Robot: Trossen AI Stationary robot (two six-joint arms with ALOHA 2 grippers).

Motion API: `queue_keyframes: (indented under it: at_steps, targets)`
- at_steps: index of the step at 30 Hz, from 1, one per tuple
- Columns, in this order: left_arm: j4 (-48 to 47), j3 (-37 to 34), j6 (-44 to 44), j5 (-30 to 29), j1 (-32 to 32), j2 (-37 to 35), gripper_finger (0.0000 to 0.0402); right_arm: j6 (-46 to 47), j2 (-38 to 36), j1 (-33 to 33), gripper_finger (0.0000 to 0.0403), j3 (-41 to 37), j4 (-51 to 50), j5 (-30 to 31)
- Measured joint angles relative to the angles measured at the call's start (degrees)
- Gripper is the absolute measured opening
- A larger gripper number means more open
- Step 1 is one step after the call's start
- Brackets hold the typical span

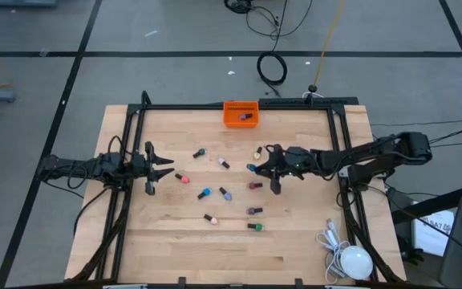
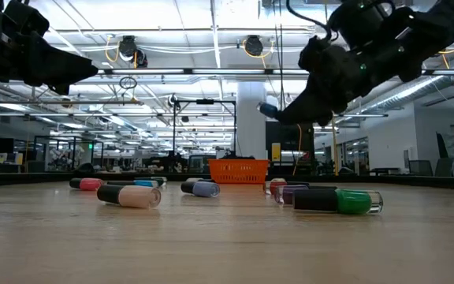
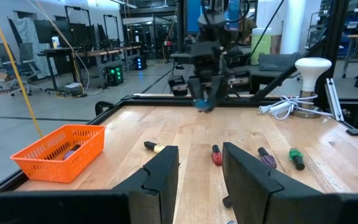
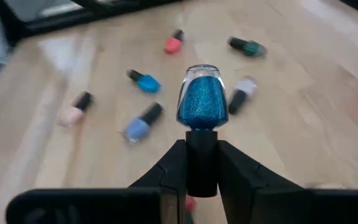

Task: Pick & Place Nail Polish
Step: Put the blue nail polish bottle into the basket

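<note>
While loose nail polish bottles (image 1: 224,193) lie scattered across the wooden table (image 1: 175,241), the right gripper (image 4: 202,163) hangs above them, fingers clamped on a glittery blue bottle's (image 4: 201,101) cap, likely bound for the orange bin (image 1: 241,114). The left gripper (image 1: 160,166) waits, fingers apart.

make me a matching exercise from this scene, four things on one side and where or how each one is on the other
Things:
1. glittery blue nail polish bottle
2. orange bin
3. green nail polish bottle
4. left end effector

States:
A. open, holding nothing
B. lying flat on the table
C. gripped by its cap in the right end effector, off the table
D. at the table's far edge

Pairs: 1-C, 2-D, 3-B, 4-A
</note>
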Motion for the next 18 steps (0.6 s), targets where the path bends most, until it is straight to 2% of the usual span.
queue_keyframes:
  at_steps: [10,18]
  targets:
    - [-0.01,0.02,0.00,0.00,0.00,0.00,0.0124,0.04,5.69,-5.67,0.0053,-0.01,2.94,0.03]
    - [0.00,0.00,0.00,0.00,-0.01,-0.01,0.0124,0.00,8.73,-13.27,0.0053,0.09,9.53,-0.44]
